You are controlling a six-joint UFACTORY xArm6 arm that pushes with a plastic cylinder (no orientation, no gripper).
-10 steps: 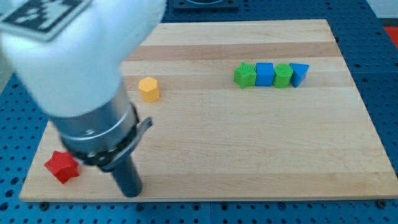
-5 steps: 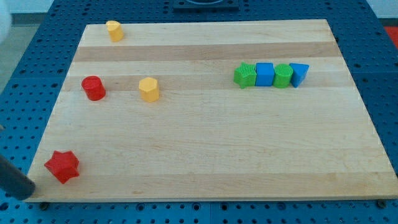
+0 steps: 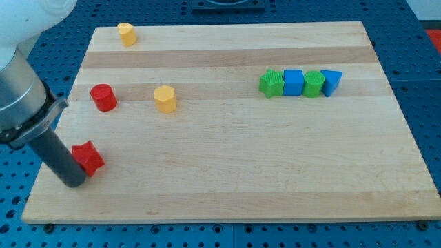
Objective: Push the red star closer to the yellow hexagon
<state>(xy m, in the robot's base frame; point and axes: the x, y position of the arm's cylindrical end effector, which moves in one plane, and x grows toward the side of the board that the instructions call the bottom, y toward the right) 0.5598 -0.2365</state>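
The red star (image 3: 90,158) lies near the board's lower left, partly hidden by my rod. My tip (image 3: 72,182) rests on the board just left of and below the star, touching it. The yellow hexagon (image 3: 165,98) stands up and to the right of the star, well apart from it.
A red cylinder (image 3: 103,97) stands left of the hexagon. Another yellow block (image 3: 126,33) sits near the top left corner. A row of green (image 3: 271,83), blue (image 3: 293,82), green (image 3: 313,83) and blue (image 3: 331,81) blocks sits at the upper right. The board's left edge (image 3: 43,165) is close by.
My rod swung off the view's left, then came back onto the board. The red star has moved up and to the right, towards the hexagon.
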